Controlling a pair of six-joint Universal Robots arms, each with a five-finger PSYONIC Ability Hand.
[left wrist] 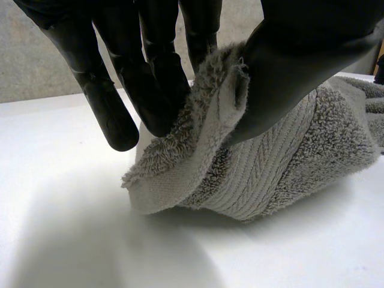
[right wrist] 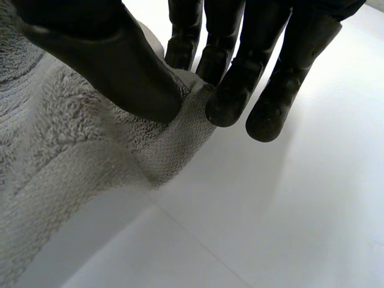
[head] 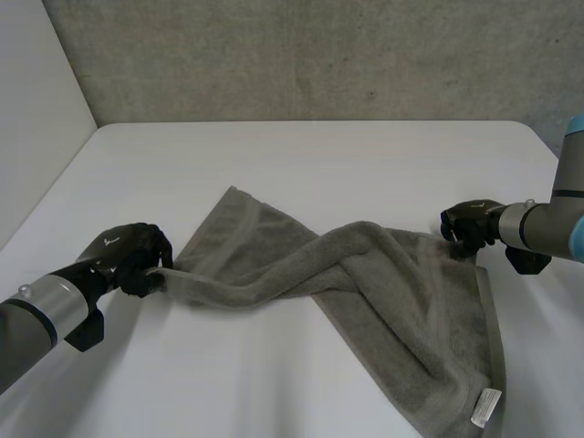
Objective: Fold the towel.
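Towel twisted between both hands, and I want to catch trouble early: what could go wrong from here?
1. The towel is bunched and twisted between the left hand and the right hand; folding now would likely trap that twist.
2. In the right wrist view the thumb and fingers pinch just the tip of a corner, so a pull may slip it free.

Grey towel (head: pixel 383 274), white table (head: pixel 274 164)
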